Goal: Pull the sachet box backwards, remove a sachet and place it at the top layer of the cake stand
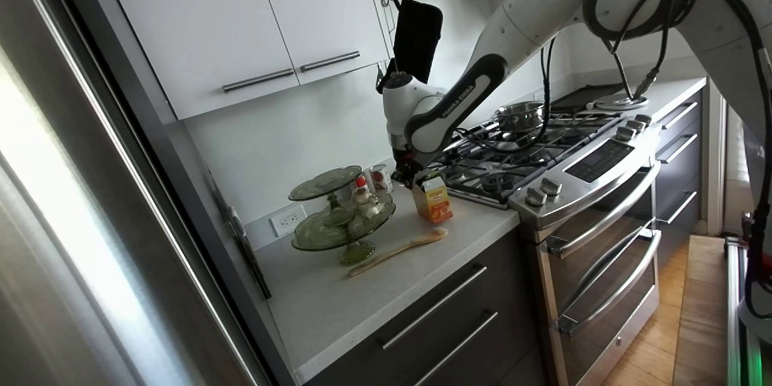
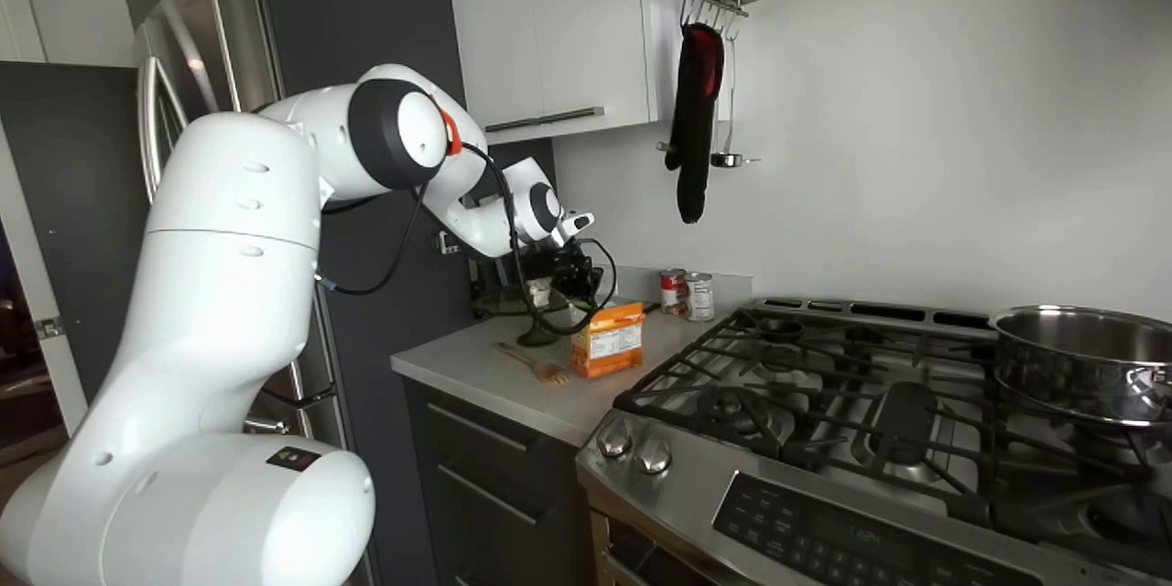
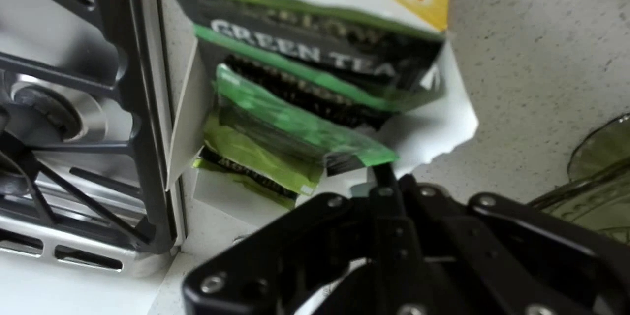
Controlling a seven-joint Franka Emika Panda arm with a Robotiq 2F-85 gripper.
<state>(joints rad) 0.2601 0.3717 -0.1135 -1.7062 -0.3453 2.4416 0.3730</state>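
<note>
The orange-and-white sachet box [image 1: 435,204] stands open on the counter beside the stove; it shows in both exterior views [image 2: 612,341]. In the wrist view its white inner walls [image 3: 445,108] surround several sachets, among them a black Green Tea sachet [image 3: 295,44] and one with a green edge [image 3: 295,120]. My gripper [image 3: 397,174] is at the box's rim, its fingers close together with the white side wall running in between them; one fingertip is partly under the green-edged sachet. The two-tier cake stand [image 1: 325,183] is beside the box; its edge shows in the wrist view [image 3: 600,202].
A wooden utensil [image 1: 395,251] lies in front of the stand and box. A red-capped container [image 1: 363,196] is on the stand's lower plate. Cans [image 2: 699,296] stand near the wall. The stove [image 2: 824,403] with a pot [image 2: 1080,375] borders the counter.
</note>
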